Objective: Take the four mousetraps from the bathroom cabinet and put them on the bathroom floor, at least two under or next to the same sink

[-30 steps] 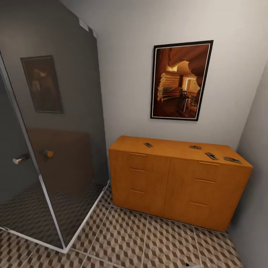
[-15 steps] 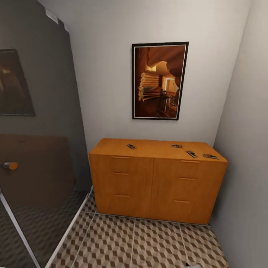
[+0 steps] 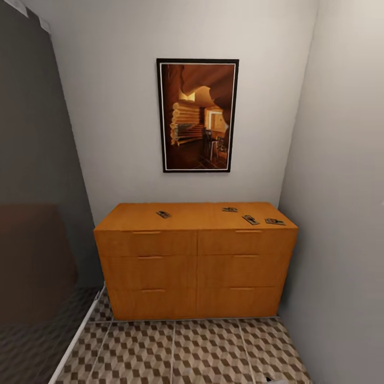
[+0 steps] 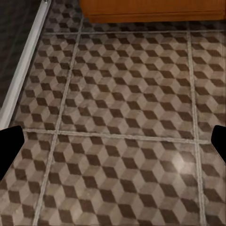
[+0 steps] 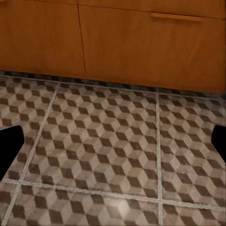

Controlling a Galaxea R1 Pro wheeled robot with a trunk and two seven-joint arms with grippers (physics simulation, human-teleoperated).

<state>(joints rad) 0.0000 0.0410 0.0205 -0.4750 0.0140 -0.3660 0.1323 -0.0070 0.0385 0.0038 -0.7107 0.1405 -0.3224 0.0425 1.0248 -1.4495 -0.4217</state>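
Observation:
Several mousetraps lie on the flat top of the orange-tan cabinet (image 3: 194, 266): one (image 3: 164, 214) toward its left, one (image 3: 230, 209) further back, two (image 3: 250, 219) (image 3: 275, 221) near its right end. The patterned bathroom floor (image 3: 202, 352) stretches in front of it. My left gripper (image 4: 113, 146) hangs open over floor tiles (image 4: 122, 94), its dark fingertips (image 4: 9, 150) far apart, the cabinet's base (image 4: 150, 9) beyond. My right gripper (image 5: 113, 143) is open too, low over the tiles (image 5: 108, 141), facing the cabinet's drawers (image 5: 113, 37). The bathroom sink is out of view.
A dark glass shower wall (image 3: 32, 186) with a white sill (image 3: 74, 341) closes the left side. A grey wall (image 3: 346, 213) runs close along the cabinet's right end. A framed picture (image 3: 197, 114) hangs above the cabinet.
The camera has swung round, so the cabinet now sits square in the middle of the head view and the shower glass has slid off to the left. The mousetraps lie where they were.

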